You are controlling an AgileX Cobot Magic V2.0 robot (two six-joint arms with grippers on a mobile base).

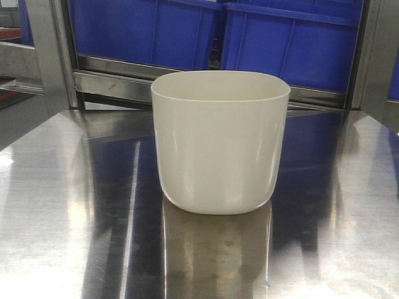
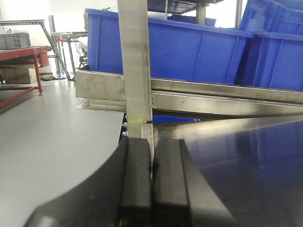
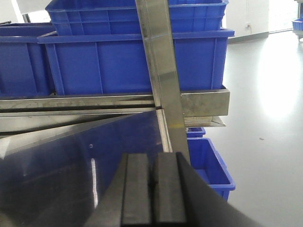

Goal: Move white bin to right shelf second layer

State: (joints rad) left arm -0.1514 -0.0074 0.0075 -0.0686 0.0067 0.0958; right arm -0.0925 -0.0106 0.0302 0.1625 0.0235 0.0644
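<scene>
Exterior front-facing view: the white bin (image 1: pixel 219 143) stands upright, mouth up, at the middle of the steel table (image 1: pixel 62 218), with blue crates (image 1: pixel 293 43) on the rack behind it. Neither wrist view shows the bin. The left tool (image 2: pixel 151 146) has its pads pressed together on nothing and points at a rack post (image 2: pixel 135 71), with floor to its left and table to its right. The right tool (image 3: pixel 153 158) is likewise closed and empty, with table to its left and floor to its right. So the bin likely lies inward of both tools — rightward of the left, leftward of the right. Neither reads as clearly nearer. The bin has no long axis, so any side serves. The roller shelf level is not in sight.
</scene>
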